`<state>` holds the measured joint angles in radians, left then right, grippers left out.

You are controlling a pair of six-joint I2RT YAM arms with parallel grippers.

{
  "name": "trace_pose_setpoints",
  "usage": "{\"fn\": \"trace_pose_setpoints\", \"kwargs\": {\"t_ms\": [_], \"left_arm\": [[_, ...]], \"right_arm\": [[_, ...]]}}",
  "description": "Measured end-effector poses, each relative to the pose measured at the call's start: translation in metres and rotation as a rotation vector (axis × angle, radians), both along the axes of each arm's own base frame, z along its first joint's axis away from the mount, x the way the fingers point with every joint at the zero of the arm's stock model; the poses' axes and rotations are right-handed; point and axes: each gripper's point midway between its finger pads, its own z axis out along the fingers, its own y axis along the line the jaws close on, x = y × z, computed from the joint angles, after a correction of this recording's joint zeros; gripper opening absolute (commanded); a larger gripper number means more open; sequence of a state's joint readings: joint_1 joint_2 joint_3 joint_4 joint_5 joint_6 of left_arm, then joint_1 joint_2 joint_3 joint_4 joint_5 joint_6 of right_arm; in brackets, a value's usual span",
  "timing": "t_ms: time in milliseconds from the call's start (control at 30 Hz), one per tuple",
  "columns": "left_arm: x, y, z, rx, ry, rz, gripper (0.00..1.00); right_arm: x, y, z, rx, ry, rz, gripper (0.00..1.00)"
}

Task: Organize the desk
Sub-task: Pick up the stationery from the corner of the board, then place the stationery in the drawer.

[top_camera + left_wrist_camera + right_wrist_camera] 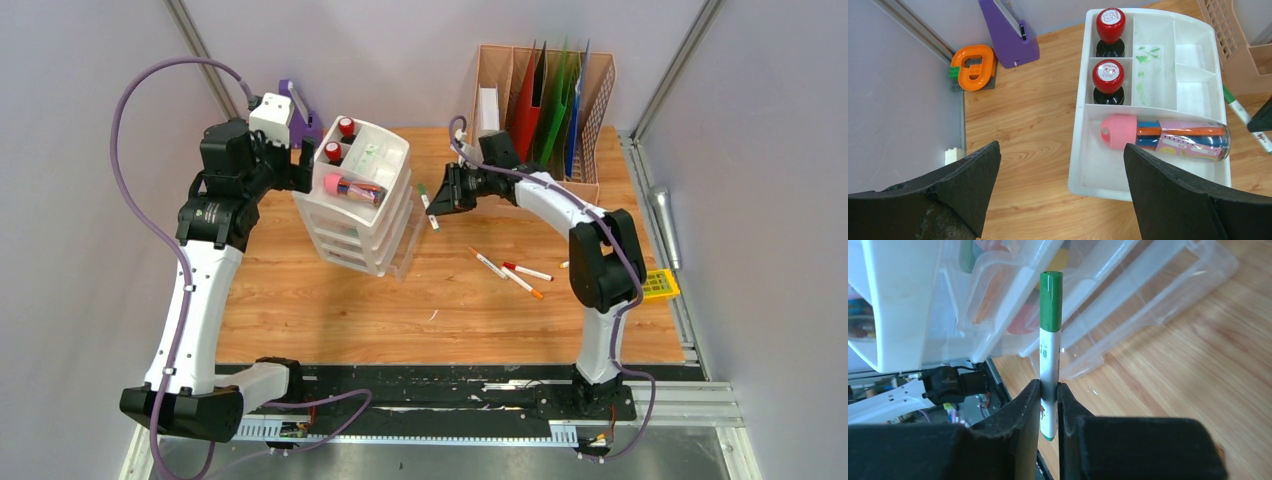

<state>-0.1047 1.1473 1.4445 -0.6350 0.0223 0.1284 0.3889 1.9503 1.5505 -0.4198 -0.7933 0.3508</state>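
Beside drawer unit (365,205), R gripper (1049,387) clamps green marker (1050,315) near its tail, so a bump may pivot/slip it; L gripper (1062,147) gapes wide.

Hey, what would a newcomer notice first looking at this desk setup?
Probably the green-capped marker pinched in the right gripper, beside the white drawer organizer toward the left of the desk. Then the two red stamps and pink-capped pen tube in its top tray, and the red, green and blue folders in the rack at the back.
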Motion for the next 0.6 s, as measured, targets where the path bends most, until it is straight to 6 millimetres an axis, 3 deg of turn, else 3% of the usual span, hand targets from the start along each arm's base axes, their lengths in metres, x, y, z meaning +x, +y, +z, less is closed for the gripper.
{"fn": "trace_pose_setpoints", "kwargs": {"t_ms": [133,600], "left_arm": [[0.001,0.0,-0.002,0.001,0.003,0.002,1.0],[0.001,-0.003,-0.005,-0.019,0.01,-0.004,1.0]], "right_arm": [[0.002,0.022,-0.011,0.048,0.088,-0.026,0.04],[0.01,0.035,-0.046,0.062,0.267,-0.116,0.12]]}}
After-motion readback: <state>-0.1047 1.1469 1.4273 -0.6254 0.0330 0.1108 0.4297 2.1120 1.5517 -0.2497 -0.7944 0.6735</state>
